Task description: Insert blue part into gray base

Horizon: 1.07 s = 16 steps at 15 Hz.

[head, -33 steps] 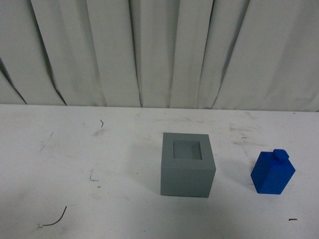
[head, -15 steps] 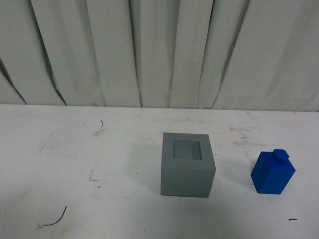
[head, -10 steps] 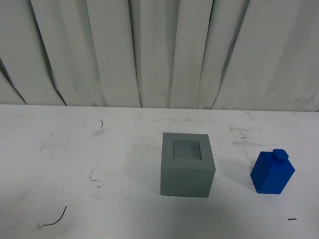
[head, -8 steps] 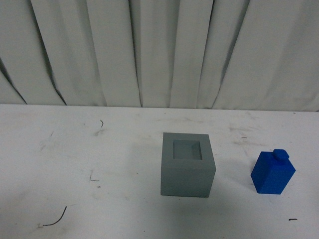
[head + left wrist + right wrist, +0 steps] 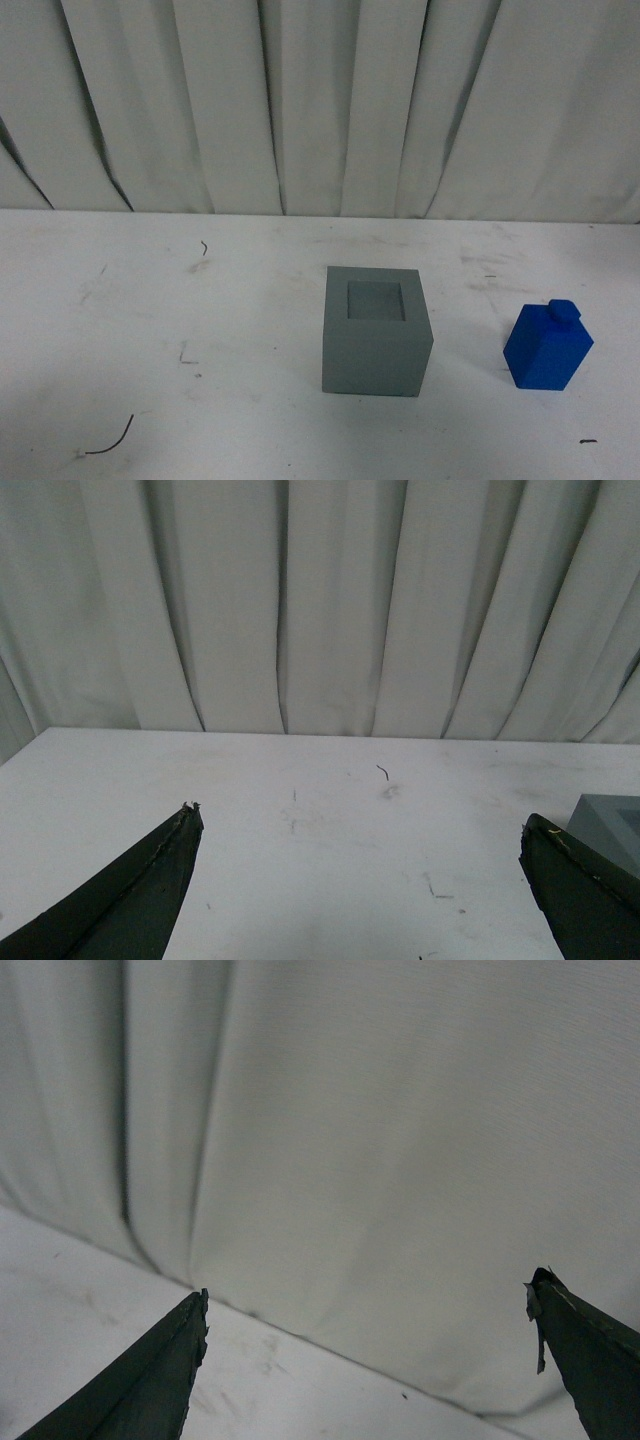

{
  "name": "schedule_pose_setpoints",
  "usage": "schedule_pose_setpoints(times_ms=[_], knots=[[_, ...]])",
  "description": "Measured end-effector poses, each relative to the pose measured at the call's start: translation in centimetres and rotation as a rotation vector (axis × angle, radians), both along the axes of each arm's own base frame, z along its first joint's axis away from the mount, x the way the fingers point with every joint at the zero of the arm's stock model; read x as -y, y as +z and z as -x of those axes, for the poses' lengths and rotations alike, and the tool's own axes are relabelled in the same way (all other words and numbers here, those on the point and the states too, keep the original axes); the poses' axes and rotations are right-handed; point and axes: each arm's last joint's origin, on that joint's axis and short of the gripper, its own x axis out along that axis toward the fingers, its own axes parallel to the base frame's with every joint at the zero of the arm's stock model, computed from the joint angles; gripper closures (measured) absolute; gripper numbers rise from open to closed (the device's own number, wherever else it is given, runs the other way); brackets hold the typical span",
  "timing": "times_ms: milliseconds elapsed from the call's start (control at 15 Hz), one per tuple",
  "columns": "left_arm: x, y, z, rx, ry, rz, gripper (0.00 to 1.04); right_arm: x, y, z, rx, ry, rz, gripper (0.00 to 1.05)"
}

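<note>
A pleated pale curtain (image 5: 320, 100) hangs behind a white, scuffed table (image 5: 150, 300). In the wrist views the left gripper (image 5: 360, 817) and the right gripper (image 5: 368, 1288) both stand spread wide and hold nothing, the right one facing the curtain. The gray base (image 5: 376, 345) sits near the table's middle, its square recess facing up and unfilled. The blue part (image 5: 547, 350) stands upright to the right of the base, apart from it, with its small knob on top.
</note>
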Motion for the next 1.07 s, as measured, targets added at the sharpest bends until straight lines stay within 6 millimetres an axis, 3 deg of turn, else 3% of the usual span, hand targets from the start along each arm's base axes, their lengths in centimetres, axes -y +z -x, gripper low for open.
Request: schedule_pose_setpoints(times_ms=[67, 200, 400, 600, 867, 1067], knots=[[0.0, 0.0, 0.0, 0.000, 0.000, 0.000, 0.07, -0.5, 0.5, -1.5, -0.023, 0.101, 0.087, 0.06], [0.0, 0.0, 0.0, 0.000, 0.000, 0.000, 0.07, -1.0, 0.6, -2.6, -0.081, 0.294, 0.230, 0.06], [0.0, 0.0, 0.0, 0.000, 0.000, 0.000, 0.07, -1.2, -0.7, -3.2, -0.252, 0.469, 0.397, 0.06], [0.0, 0.0, 0.0, 0.000, 0.000, 0.000, 0.07, -2.6, -1.7, -3.3, -0.389, 0.659, 0.506, 0.06], [0.0, 0.0, 0.0, 0.000, 0.000, 0.000, 0.07, -2.4, -4.4, -3.6, -0.595, 0.782, 0.577, 0.06], [0.0, 0.0, 0.0, 0.000, 0.000, 0.000, 0.07, -3.3, -5.9, -4.3, -0.634, 0.827, 0.638, 0.06]])
